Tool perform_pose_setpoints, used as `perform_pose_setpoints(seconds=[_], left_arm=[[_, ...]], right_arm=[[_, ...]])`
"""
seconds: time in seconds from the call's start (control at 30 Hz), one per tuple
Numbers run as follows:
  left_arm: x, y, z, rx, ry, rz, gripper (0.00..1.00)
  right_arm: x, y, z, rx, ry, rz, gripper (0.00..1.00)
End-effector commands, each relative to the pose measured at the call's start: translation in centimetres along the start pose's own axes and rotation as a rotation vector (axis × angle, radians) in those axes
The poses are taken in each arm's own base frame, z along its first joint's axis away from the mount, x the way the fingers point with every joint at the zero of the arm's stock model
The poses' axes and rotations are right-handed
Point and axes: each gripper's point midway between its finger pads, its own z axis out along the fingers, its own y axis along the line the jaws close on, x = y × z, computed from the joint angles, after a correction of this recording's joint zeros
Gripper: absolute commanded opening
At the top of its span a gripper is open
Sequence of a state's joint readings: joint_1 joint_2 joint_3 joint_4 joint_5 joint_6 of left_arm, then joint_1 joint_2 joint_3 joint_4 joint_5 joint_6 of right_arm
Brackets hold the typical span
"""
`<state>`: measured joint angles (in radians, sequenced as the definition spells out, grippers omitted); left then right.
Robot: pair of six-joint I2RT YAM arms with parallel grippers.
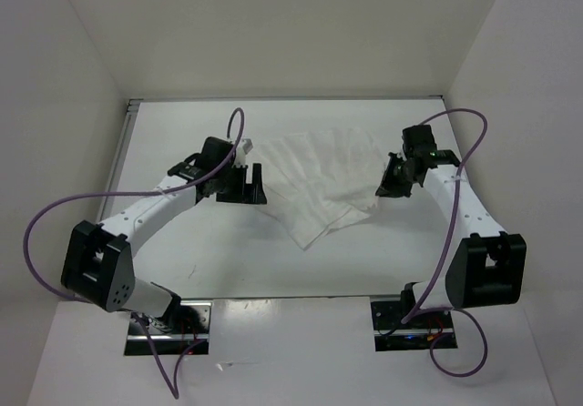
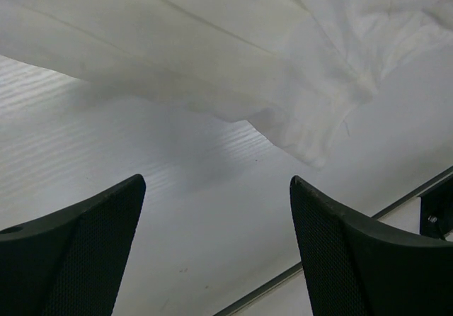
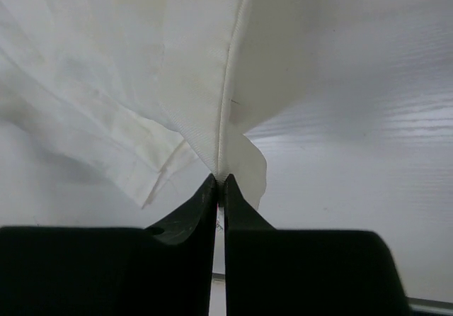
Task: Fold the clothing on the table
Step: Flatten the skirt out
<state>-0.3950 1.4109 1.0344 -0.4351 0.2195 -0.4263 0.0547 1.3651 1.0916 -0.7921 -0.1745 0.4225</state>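
Note:
The clothing (image 1: 319,183) is a thin white garment lying crumpled and partly doubled over in the middle of the table (image 1: 209,260). My right gripper (image 1: 387,187) is at its right edge, well above the table. In the right wrist view the right gripper (image 3: 221,181) is shut on a seamed edge of the clothing (image 3: 177,61), which fans upward from the tips. My left gripper (image 1: 244,185) hovers just left of the garment. Seen from the left wrist, the left gripper (image 2: 216,188) is open over bare table, with the clothing (image 2: 212,47) beyond its fingertips (image 2: 311,210).
Matte white walls enclose the table on the left, back and right. The table's metal rim (image 2: 340,238) runs close by the left gripper in its wrist view. Purple cables (image 1: 55,210) loop from both arms beside the bases.

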Motion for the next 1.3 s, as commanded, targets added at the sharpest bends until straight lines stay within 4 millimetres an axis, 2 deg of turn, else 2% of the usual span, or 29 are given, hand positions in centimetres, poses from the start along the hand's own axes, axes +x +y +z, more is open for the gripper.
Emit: perform_pose_setpoints(seconds=[0.0,0.03,0.1,0.13,0.17,0.23,0.27,0.33,0.4,0.53,0.57,0.67,0.7,0.73,0.77,0.8,0.87,0.9,0.93,1.0,1.03,1.07,1.13,1.17,1.2,1.23,1.27], left_arm=[[-0.1,-0.8,0.4,0.024,0.030,-0.014,0.90],[0.4,-1.1,0.9,0.034,0.053,-0.012,0.90],[1.6,-1.2,2.2,0.057,0.130,-0.032,0.90],[2.7,-0.4,3.5,0.029,0.203,-0.055,0.90],[3.4,-0.5,4.2,0.030,0.242,-0.057,0.87],[5.0,-0.8,6.2,0.031,0.318,-0.042,0.86],[3.9,-1.2,6.6,0.042,0.291,-0.034,0.86],[3.7,-2.2,7.4,0.055,0.294,-0.020,0.86],[2.3,-2.9,8.1,0.076,0.268,-0.022,0.86],[2.5,-2.5,10.7,0.065,0.314,-0.059,0.78],[2.6,-2.4,11.1,0.062,0.320,-0.061,0.67],[3.0,-1.7,12.3,0.044,0.332,-0.064,0.43],[2.8,-1.3,12.6,0.038,0.332,-0.073,0.31],[3.1,-0.7,13.0,0.024,0.353,-0.089,0.09],[2.8,0.3,13.2,-0.009,0.345,-0.098,0.02],[1.4,1.6,12.8,-0.032,0.322,-0.107,0.00],[-0.2,3.5,12.6,-0.083,0.293,-0.114,0.00],[-1.7,5.4,12.1,-0.135,0.257,-0.121,0.00],[-3.2,6.2,12.2,-0.158,0.241,-0.107,0.00],[-5.0,8.4,12.2,-0.207,0.214,-0.125,0.00],[-5.9,8.9,12.2,-0.211,0.202,-0.134,0.00],[-7.6,8.7,12.2,-0.187,0.169,-0.136,0.00],[-8.5,8.3,12.1,-0.147,0.156,-0.135,0.09],[-9.0,8.0,11.7,-0.143,0.142,-0.130,0.16],[-9.8,7.1,10.3,-0.126,0.112,-0.121,0.24],[-9.7,6.5,9.7,-0.119,0.107,-0.111,0.30],[-9.8,5.5,9.0,-0.098,0.092,-0.098,0.44]], right_arm=[[0.9,-1.2,0.1,0.054,0.016,0.008,0.07],[0.7,-1.1,-0.2,0.048,0.004,0.006,0.08],[1.5,-1.3,-0.4,0.059,0.024,0.019,0.20],[1.5,-1.4,-0.4,0.069,0.020,0.010,0.23],[1.7,-1.4,-0.4,0.073,0.028,0.022,0.23],[1.5,-1.4,-0.8,0.073,0.007,0.029,0.31],[1.5,-1.4,-0.8,0.073,0.007,0.029,0.31],[1.9,-1.3,-0.6,0.074,0.018,0.030,0.31],[1.9,-1.3,-0.6,0.074,0.018,0.030,0.31],[1.9,-1.3,-0.6,0.074,0.018,0.030,0.31],[1.9,-1.3,-0.6,0.074,0.018,0.030,0.31],[2.1,-1.3,-0.7,0.078,0.026,0.040,0.31],[2.1,-1.3,-0.7,0.078,0.026,0.040,0.31],[2.0,-0.9,-0.8,0.071,0.021,0.031,0.31],[2.0,-0.7,-1.1,0.058,0.016,0.030,0.31],[2.2,-0.5,-1.3,0.048,0.021,0.039,0.31],[2.6,-0.4,-1.2,0.039,0.036,0.041,0.31],[3.0,-0.5,-1.0,0.037,0.051,0.043,0.31],[3.0,0.0,-1.0,0.021,0.049,0.047,0.31],[4.0,0.4,-0.5,0.016,0.069,0.033,0.31],[4.1,0.8,-0.2,0.011,0.073,0.036,0.31],[4.4,1.7,-0.1,-0.014,0.076,0.010,0.31],[5.2,2.2,0.7,-0.011,0.105,0.014,0.34],[5.8,2.8,0.7,-0.021,0.116,-0.012,0.35],[6.0,3.1,1.0,-0.021,0.124,-0.013,0.35],[6.3,3.3,1.2,-0.019,0.135,-0.021,0.35],[6.8,3.5,1.5,-0.023,0.156,-0.015,0.36]])
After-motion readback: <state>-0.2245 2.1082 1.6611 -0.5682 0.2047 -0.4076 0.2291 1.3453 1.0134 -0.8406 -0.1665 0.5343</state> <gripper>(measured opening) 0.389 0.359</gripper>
